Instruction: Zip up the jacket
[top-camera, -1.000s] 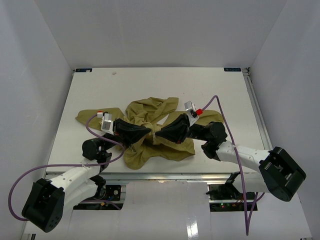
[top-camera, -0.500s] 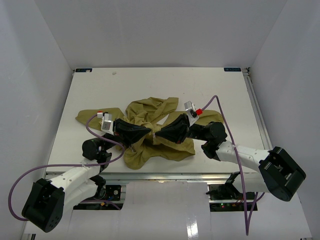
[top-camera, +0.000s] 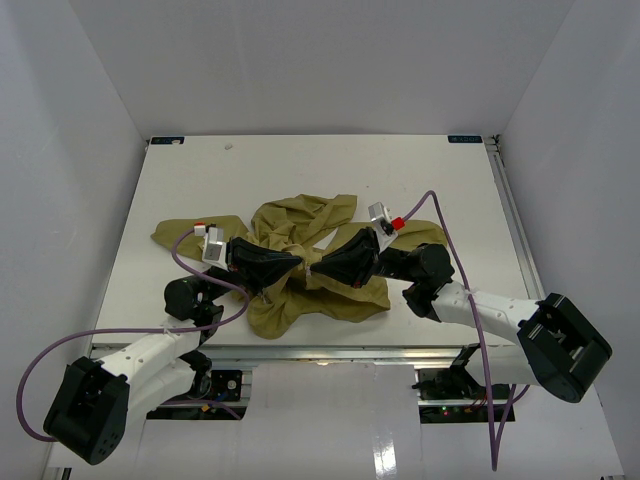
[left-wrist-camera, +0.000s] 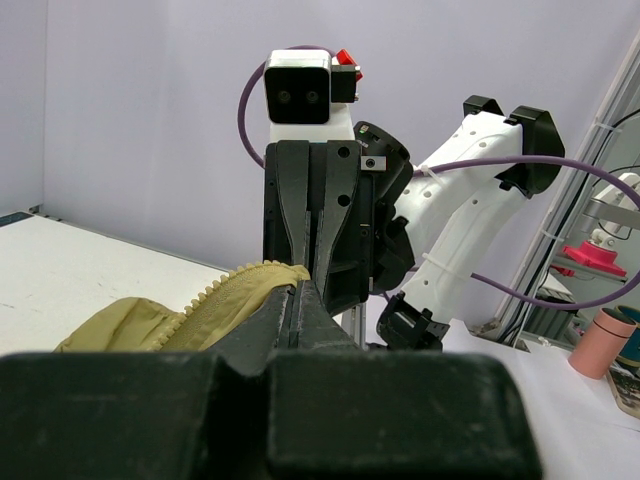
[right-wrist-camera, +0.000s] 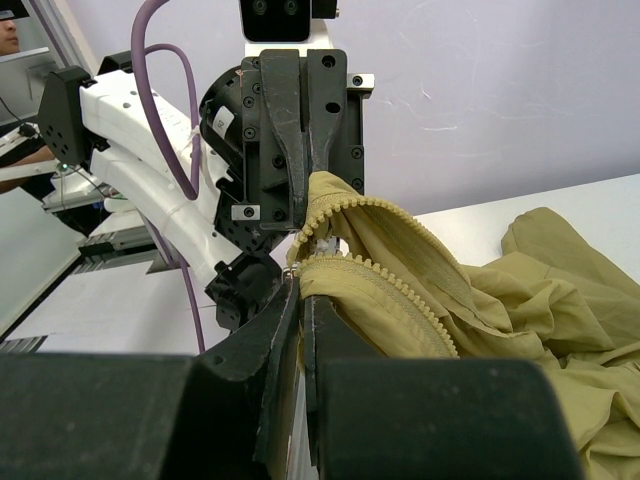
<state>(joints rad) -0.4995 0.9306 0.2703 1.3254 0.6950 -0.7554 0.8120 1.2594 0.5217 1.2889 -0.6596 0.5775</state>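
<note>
Tightly opposed grippers on the zip edge of a bunched jacket

Top view: the left gripper (top-camera: 298, 266) and right gripper (top-camera: 316, 268) meet tip to tip over the jacket (top-camera: 335, 292). Their dark bodies cover the exact place of the pinch. Wrist views: the lower part of each is filled by that camera's own blurred black fingers. No slider can be made out with certainty, though a small pale piece sits just at the right gripper's tips.

Left gripper: fingers pressed together, with a run of zip teeth (right-wrist-camera: 390, 213) and its cloth edge nipped between them. Right gripper: fingers closed to a hairline, with a second toothed edge caught at their tips. The two toothed edges arch up from the heap and converge between the hands.

Bare table (top-camera: 300, 170) lies wide on the far side of both hands, away from the arm bases. On the near side, below the wrists, the jacket's hem lies near the table's front edge.

The jacket lies crumpled directly under both hands, its long axis running across from one wrist to the other. One sleeve trails out past the left wrist, and another fold lies past the right wrist. The zip line runs off toward the far side of the table, crosswise to the fingers.
</note>
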